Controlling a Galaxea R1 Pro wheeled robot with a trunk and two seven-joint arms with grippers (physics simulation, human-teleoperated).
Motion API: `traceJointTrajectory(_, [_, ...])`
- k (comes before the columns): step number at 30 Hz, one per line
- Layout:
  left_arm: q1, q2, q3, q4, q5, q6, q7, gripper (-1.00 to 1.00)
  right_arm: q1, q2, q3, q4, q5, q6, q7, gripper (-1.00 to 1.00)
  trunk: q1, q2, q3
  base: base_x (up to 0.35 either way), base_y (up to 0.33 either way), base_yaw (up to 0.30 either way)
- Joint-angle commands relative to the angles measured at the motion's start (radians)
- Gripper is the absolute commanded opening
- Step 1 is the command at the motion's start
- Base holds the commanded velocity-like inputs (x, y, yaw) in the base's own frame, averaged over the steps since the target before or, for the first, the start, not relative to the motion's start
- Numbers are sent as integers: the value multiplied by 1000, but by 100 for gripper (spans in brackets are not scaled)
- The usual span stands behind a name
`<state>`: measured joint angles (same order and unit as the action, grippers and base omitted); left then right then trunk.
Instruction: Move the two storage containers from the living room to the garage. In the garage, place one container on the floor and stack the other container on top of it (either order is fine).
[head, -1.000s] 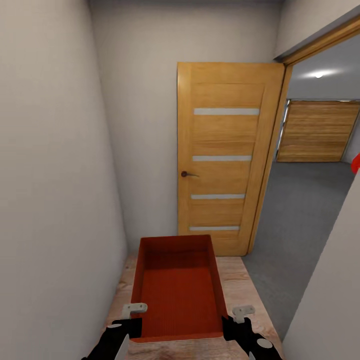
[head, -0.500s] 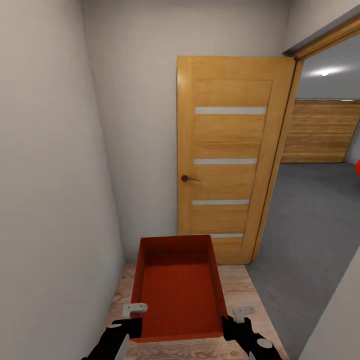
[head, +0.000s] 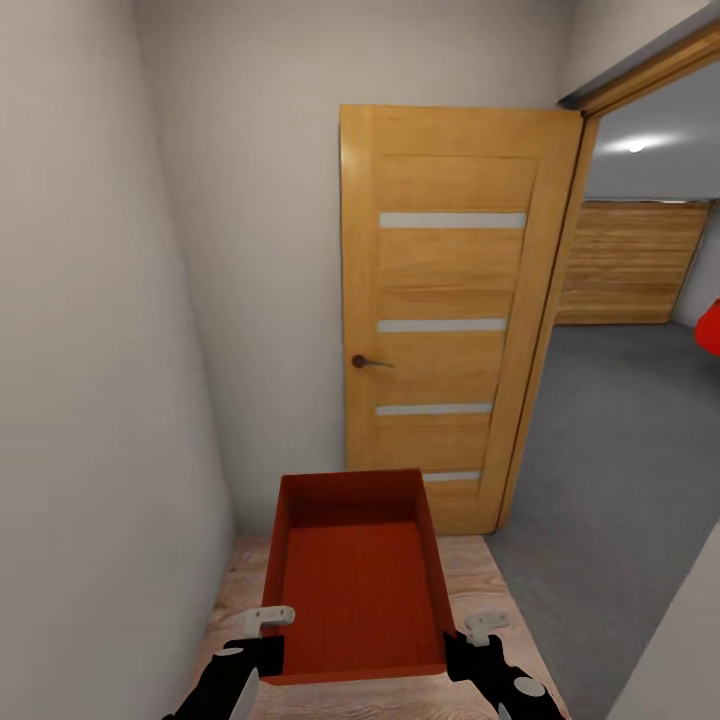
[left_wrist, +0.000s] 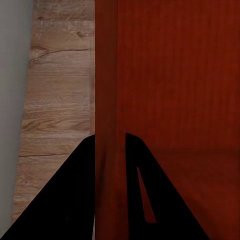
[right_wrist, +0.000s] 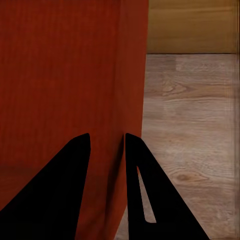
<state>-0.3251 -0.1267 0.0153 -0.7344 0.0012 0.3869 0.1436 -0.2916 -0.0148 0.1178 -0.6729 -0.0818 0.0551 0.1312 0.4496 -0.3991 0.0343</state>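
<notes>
While the robot stands in a narrow hallway on light wood plank floor (head: 480, 570), one orange-red storage container (head: 355, 580) hangs in the lower centre of the head view, carried between both arms with its open top up and nothing inside. The left gripper (left_wrist: 110, 145) has its two dark fingers closed onto the container's left wall, one finger either side of the thin panel, and the right gripper (right_wrist: 106, 142) pinches the right wall the same way. A wooden door (head: 450, 310) swung open fills the middle of the frame, and to its right the doorway shows the garage's grey concrete floor (head: 610, 450), a wooden garage door (head: 635, 262) at the back, and a sliver of red car (head: 710, 325) at the right edge. The main risk I see is the turn through that opening: the container's far corner could clip the door or the frame, and since each grip rests on a thin wall alone, a knock might twist the bin loose. The white wall (head: 90, 350) at left leaves little room to swing wide.
</notes>
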Motion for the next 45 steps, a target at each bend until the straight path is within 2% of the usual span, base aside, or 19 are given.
traceJointTrajectory(1, [0, 33, 6, 0, -20, 9, 22, -100, 0, -2, 16, -4, 4, -12, 13, -100, 0, -1, 0, 3, 0, -260])
traceJointTrajectory(15, [0, 33, 6, 0, -18, 9, 22, -100, 0, -2, 16, -4, 4, -12, 13, -100, 0, -1, 0, 28, 30, -273])
traceJointTrajectory(21, [0, 48, 8, 0, -15, 9, 22, -100, 0, -2, 16, -4, 4, -12, 13, -100, 0, -1, 0, 233, 227, -263])
traceJointTrajectory(45, [0, 52, 8, 0, -14, 9, 22, -100, 0, -2, 16, -4, 4, -12, 13, -100, 0, -1, 0, 249, 209, -252])
